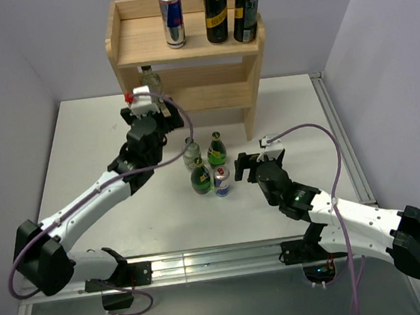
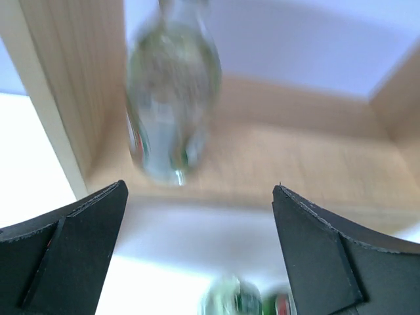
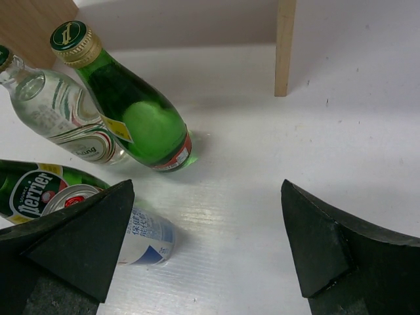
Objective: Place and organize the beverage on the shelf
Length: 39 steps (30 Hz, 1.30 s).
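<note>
The light-wood shelf (image 1: 138,46) stands at the back of the table. Its upper board holds a Red Bull can (image 1: 172,17) and two black-and-yellow cans (image 1: 216,10) (image 1: 246,9). A clear bottle (image 1: 150,78) stands on the lower tier at the left, blurred in the left wrist view (image 2: 169,98). My left gripper (image 1: 152,109) (image 2: 199,188) is open and empty just in front of that bottle. On the table stand a clear bottle (image 1: 191,153) (image 3: 59,115), a green bottle (image 1: 217,149) (image 3: 141,125), a Perrier bottle (image 1: 201,178) (image 3: 29,190) and a small can (image 1: 221,180) (image 3: 141,237). My right gripper (image 1: 242,166) (image 3: 207,187) is open and empty, just right of the can.
The shelf's right side panel (image 3: 284,52) rests on the table beyond my right gripper. A metal rail (image 1: 341,140) runs along the table's right edge. Grey walls close in behind and beside the shelf. The lower tier (image 2: 295,157) is bare to the right of the clear bottle.
</note>
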Motion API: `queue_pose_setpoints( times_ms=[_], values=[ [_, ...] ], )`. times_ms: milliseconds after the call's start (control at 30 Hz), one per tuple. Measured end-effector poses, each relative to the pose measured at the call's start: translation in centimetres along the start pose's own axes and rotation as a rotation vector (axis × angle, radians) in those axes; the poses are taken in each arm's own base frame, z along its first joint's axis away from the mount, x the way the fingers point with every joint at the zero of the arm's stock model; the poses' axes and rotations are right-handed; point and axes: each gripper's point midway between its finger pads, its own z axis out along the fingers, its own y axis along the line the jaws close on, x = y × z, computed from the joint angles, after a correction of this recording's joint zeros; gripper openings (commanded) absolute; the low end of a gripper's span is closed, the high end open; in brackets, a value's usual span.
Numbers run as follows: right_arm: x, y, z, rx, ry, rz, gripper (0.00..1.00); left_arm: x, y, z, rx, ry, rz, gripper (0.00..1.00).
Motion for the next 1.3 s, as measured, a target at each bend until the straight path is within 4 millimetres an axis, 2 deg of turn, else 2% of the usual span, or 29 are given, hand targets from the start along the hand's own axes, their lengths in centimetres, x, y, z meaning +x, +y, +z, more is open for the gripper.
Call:
queue_pose_setpoints(
  times_ms=[133, 300, 467, 567, 700, 900, 1033, 1167, 1300],
  values=[
    [0.1, 0.0, 0.0, 0.001, 0.002, -0.002, 1.0, 3.8, -0.1, -4.3, 0.05, 0.079, 0.0, 0.99],
    [0.1, 0.0, 0.0, 0.002, 0.002, -0.002, 1.0, 8.6, 0.5, -8.6, 0.101, 0.16, -0.012, 0.98],
    [0.1, 0.0, 0.1, 0.002, 0.002, -0.002, 1.0, 14.1, 0.9, -11.7, 0.143, 0.262, 0.009, 0.98],
    [0.3, 0.0, 0.1, 0.004, 0.006, -0.005, 1.0, 16.1, 1.1, -12.8, 0.148, 0.296, 0.017, 0.98],
    [0.3, 0.0, 0.2, 0.005, 0.008, -0.007, 1.0, 17.5, 1.5, -12.6, 0.115, 0.291, 0.019, 0.98],
    [0.3, 0.0, 0.2, 0.005, 0.008, -0.007, 1.0, 20.1, 1.2, -10.7, 0.08, 0.279, 0.051, 0.97],
    [0.3, -0.1, 0.2, 0.005, 0.008, -0.007, 1.0, 22.1, 1.9, -9.3, 0.057, 0.296, 0.086, 0.97],
    [0.6, -0.2, 0.2, 0.008, 0.013, -0.011, 1.0, 22.7, 2.5, -8.2, 0.043, 0.295, 0.086, 0.97],
    [0.6, -0.2, 0.2, 0.007, 0.013, -0.011, 1.0, 22.7, 2.2, -7.6, 0.06, 0.283, 0.071, 0.97]
  ],
)
